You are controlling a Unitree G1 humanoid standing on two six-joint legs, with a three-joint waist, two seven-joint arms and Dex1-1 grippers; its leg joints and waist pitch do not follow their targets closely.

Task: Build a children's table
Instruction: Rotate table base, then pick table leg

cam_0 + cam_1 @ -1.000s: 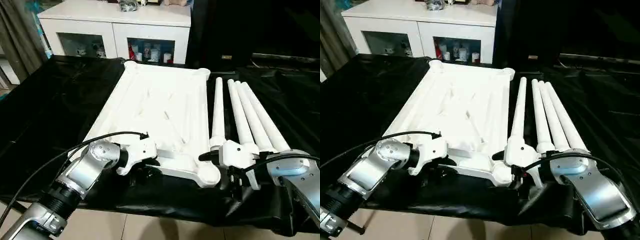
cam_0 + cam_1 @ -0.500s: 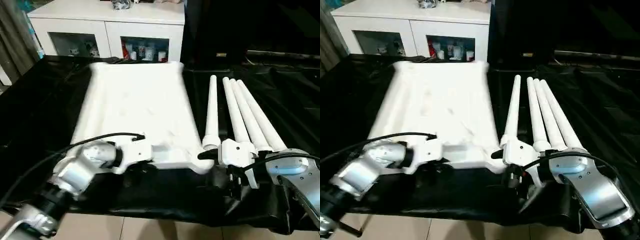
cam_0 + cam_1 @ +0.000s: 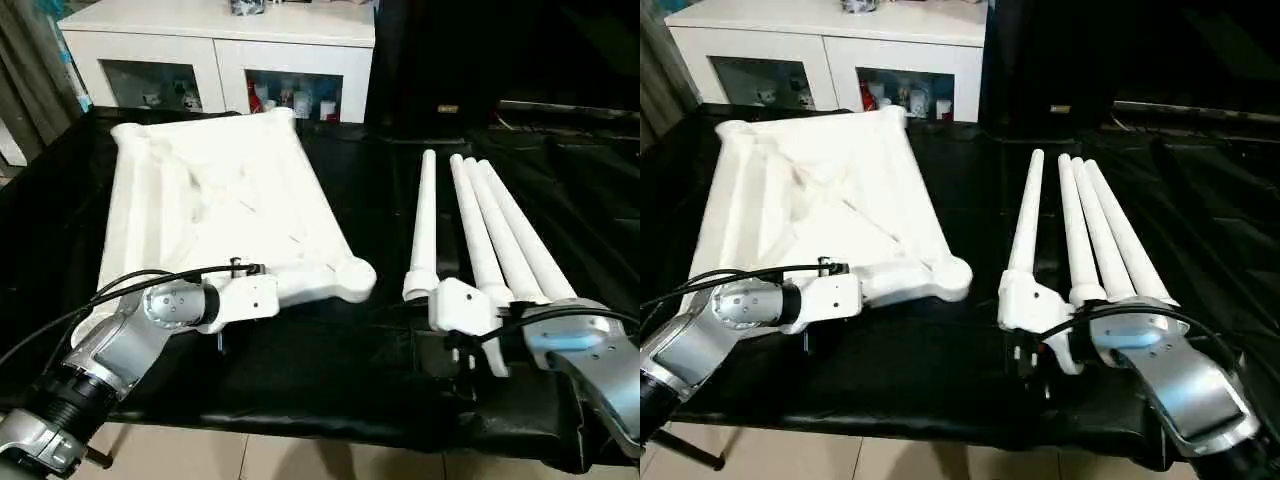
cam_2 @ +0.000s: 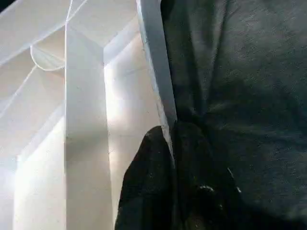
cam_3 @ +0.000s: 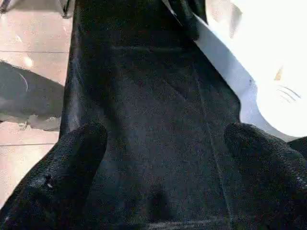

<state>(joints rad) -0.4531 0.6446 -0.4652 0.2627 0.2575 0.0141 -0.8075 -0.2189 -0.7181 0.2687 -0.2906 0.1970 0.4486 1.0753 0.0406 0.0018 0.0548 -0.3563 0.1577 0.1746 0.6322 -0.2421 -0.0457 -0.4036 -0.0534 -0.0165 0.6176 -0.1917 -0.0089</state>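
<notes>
On the black-draped worktop (image 3: 380, 350), the left claw (image 4: 170, 158) pinches the near rim of the white ribbed plastic tabletop (image 3: 215, 215) — best slid slowly, kept flat — while the right claw (image 5: 158, 158) stands spread beside four white tapered tube legs (image 3: 475, 225).

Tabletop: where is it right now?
In the head views the tabletop lies ribbed side up on the left of the black-draped table, its near edge pinched in the left gripper, apart from the four legs to its right.
</notes>
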